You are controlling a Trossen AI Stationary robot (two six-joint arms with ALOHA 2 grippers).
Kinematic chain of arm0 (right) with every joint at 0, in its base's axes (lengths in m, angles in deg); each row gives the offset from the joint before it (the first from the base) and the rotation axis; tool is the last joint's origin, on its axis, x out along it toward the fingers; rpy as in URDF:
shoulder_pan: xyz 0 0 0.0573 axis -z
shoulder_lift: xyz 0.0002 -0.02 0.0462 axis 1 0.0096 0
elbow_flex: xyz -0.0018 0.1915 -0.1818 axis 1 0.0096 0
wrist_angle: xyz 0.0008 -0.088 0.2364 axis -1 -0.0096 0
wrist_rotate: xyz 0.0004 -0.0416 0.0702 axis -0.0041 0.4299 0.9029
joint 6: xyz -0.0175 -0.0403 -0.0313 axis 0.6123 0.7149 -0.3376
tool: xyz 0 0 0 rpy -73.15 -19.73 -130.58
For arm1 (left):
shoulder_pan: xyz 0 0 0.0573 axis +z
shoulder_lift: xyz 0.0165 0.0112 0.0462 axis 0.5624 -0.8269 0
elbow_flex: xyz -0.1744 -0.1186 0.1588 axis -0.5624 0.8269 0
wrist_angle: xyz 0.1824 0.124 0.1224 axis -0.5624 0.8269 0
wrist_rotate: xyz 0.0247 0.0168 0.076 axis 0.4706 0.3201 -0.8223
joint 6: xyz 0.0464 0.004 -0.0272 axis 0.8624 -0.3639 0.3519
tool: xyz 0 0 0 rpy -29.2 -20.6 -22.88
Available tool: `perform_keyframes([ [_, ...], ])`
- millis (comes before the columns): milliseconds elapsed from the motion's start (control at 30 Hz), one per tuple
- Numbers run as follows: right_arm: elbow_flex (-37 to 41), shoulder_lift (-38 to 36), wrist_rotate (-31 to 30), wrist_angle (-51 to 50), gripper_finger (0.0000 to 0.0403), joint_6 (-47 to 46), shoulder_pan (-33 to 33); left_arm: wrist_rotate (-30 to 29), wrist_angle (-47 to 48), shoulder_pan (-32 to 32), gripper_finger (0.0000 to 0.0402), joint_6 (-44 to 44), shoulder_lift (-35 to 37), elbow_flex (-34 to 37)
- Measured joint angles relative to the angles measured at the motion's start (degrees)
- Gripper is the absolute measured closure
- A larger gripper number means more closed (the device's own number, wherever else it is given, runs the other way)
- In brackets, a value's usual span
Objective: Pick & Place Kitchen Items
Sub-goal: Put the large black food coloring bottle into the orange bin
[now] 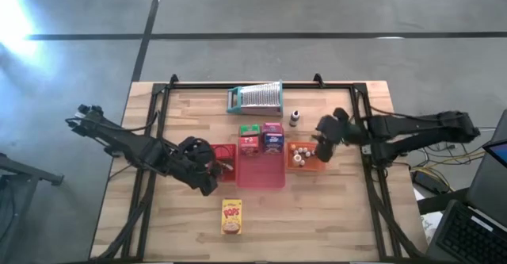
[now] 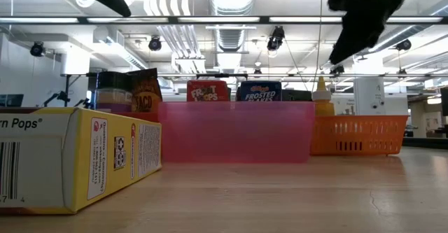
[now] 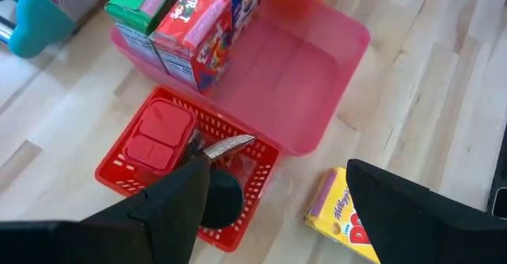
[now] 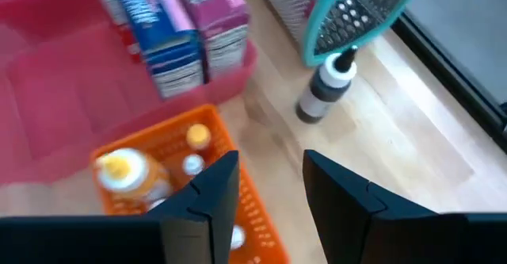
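Observation:
A pink bin (image 1: 261, 173) holds green (image 1: 249, 129), red (image 1: 250, 143), pink (image 1: 272, 128) and blue (image 1: 274, 141) boxes standing at its far end. On its left a red basket (image 3: 238, 208) holds a red packet (image 3: 162, 133), a brown packet (image 3: 226, 147) and a dark lid. On its right an orange basket (image 4: 170, 149) holds a yellow-capped bottle (image 4: 123, 173) and tiny bottles. A yellow cereal box (image 1: 231, 216) lies flat near the table's near edge. My left gripper (image 3: 277, 208) hovers open above the red basket. My right gripper (image 4: 273, 193) hovers open above the orange basket.
A ribbed silver grater with a teal frame (image 1: 255, 97) lies at the far edge. A small dark bottle with a black tip (image 4: 323, 96) stands on the wood between the grater and the orange basket. Bare wood lies along the near edge on both sides of the cereal box.

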Motion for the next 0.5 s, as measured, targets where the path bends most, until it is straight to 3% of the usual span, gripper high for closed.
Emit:
perform_keyframes([
  [233, 0.0, 3.1, 14.3, 10.1, 0.0285, 9.8, 16.0, 0.0, -0.3, 0.0, 0.0099, 1.4, 0.0, 0.0],
  [500, -0.3, 11.5, 21.0, 16.2, 0.0288, 15.7, 25.6, 0.0, -0.3, 0.0, 0.0099, 2.1, 0.0, 0.0],
])
